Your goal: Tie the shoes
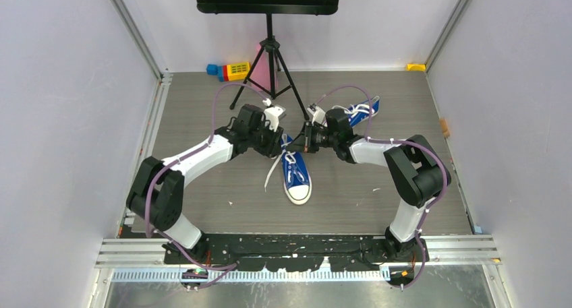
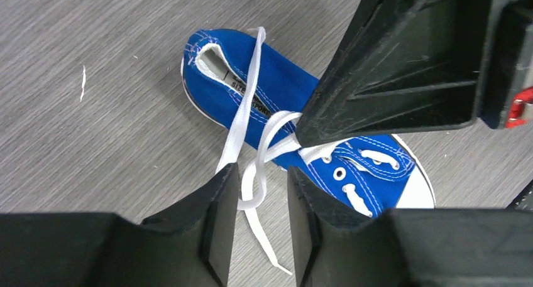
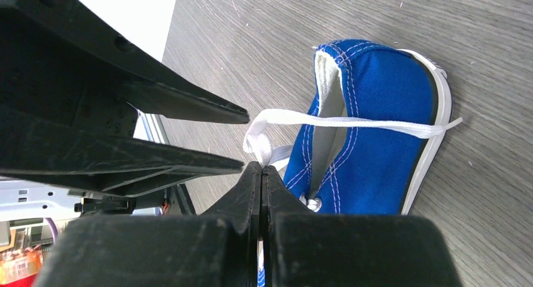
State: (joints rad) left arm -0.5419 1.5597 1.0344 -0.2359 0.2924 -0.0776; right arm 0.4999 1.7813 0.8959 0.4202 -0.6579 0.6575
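A blue sneaker [image 1: 296,176] lies mid-table, its white toe cap toward the arms. The other shoe [image 1: 359,110] lies behind my right arm. My left gripper [image 1: 279,145] is open at the near shoe's heel. In the left wrist view [image 2: 263,193] a loop of white lace [image 2: 254,185] hangs between its fingers [image 2: 220,199], touching the left one. My right gripper [image 1: 307,138] faces it and is shut on the white lace [image 3: 352,122], pinched at the tips [image 3: 261,169] beside the shoe's [image 3: 377,130] opening. The right gripper also fills the upper right of the left wrist view [image 2: 402,67].
A black music stand on a tripod [image 1: 270,52] stands at the back. Coloured toy blocks [image 1: 229,71] lie against the back wall, and a yellow piece [image 1: 416,67] sits in the back right corner. Walls close in on both sides.
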